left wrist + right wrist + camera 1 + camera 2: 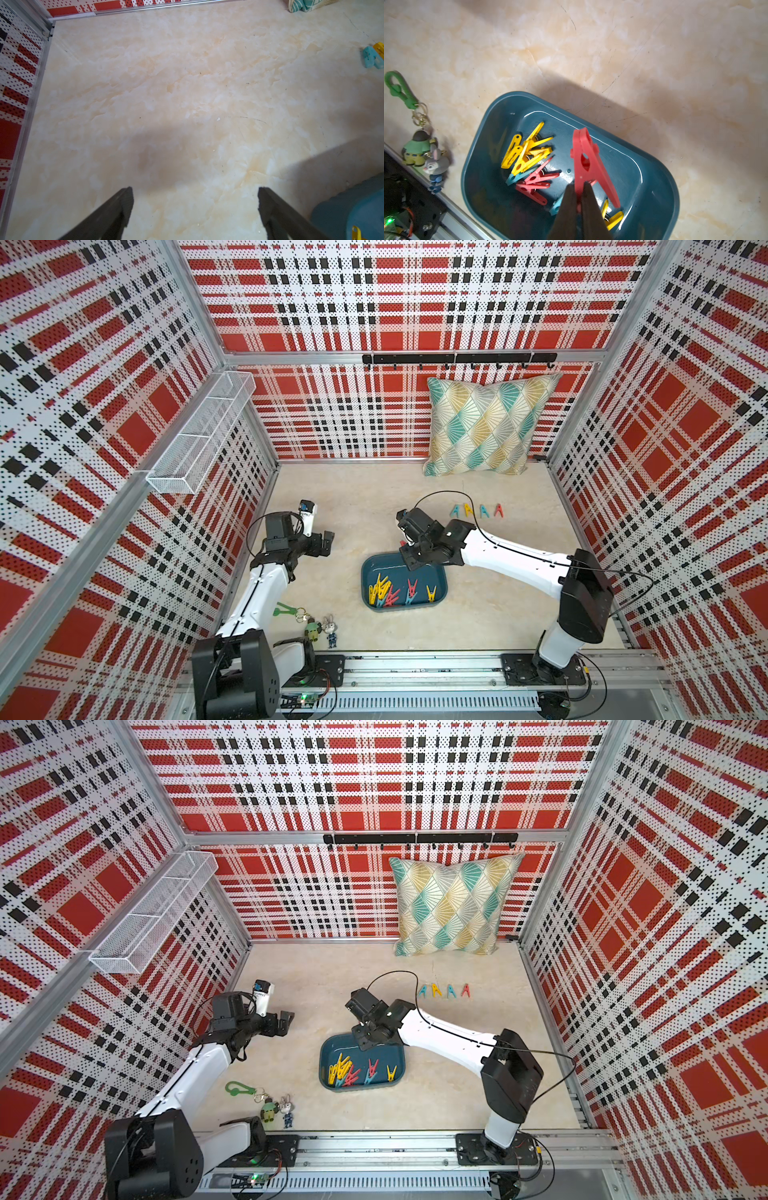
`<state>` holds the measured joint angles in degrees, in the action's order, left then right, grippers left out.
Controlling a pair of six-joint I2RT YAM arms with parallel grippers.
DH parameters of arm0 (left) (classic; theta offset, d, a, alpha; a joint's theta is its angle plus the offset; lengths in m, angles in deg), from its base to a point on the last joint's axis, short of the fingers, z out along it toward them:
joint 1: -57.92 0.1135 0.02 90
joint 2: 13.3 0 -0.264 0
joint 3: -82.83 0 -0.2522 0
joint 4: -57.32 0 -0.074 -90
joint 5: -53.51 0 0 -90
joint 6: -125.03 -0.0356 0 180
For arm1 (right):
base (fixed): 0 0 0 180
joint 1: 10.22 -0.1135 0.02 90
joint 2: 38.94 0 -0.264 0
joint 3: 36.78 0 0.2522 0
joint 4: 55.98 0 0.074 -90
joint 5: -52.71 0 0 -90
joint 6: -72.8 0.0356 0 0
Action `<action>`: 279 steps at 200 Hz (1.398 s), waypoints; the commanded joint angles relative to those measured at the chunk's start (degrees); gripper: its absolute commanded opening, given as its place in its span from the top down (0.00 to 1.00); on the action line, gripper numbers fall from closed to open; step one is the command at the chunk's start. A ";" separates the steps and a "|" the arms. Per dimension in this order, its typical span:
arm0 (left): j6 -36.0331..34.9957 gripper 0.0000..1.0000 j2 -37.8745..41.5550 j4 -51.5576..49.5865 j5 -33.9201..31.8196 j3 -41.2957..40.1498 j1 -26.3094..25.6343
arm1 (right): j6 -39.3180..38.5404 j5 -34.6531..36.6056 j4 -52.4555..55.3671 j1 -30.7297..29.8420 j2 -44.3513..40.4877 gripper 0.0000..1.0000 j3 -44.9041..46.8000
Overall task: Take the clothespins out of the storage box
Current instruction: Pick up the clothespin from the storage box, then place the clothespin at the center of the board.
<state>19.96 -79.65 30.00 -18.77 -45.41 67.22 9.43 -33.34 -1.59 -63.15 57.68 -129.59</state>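
The dark teal storage box (380, 566) (332, 1048) (477, 145) sits mid-table and holds several yellow, red and teal clothespins (384, 591) (345, 1071) (529, 153). My right gripper (408, 556) (362, 1036) (579, 185) hangs over the box's far end, shut on a red clothespin (585, 158) held clear above the pile. Several more clothespins (478, 511) (444, 990) stand in a row on the table beyond the box; a teal one (369, 57) shows in the left wrist view. My left gripper (326, 543) (284, 1022) (195, 193) is open and empty, left of the box.
A patterned pillow (486, 427) leans on the back wall under a black hook rail (457, 358). A green clip (284, 609) with keychain figurines (320, 628) lies near the front left. A white wire-mesh basket (203, 435) hangs on the left wall.
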 commanded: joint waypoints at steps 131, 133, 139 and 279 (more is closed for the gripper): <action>-1.00 0.01 -0.38 -1.18 1.88 1.02 0.71 | -5.31 -4.75 1.59 45.25 -5.14 1.00 7.14; -1.01 0.01 -0.37 -1.20 1.82 1.03 0.76 | -5.46 -4.78 1.64 45.63 -4.86 1.00 7.04; -1.06 0.01 -0.34 -1.20 1.80 0.98 0.74 | -5.82 -4.38 1.84 46.70 -4.01 1.00 6.39; -1.19 0.01 0.54 -1.18 2.19 0.94 0.81 | -12.79 -2.74 6.54 58.45 23.73 0.97 -14.64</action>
<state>19.46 -79.74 28.88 -17.35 -45.41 67.29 -1.39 -36.99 2.78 -5.51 78.35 -141.33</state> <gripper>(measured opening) 0.992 0.091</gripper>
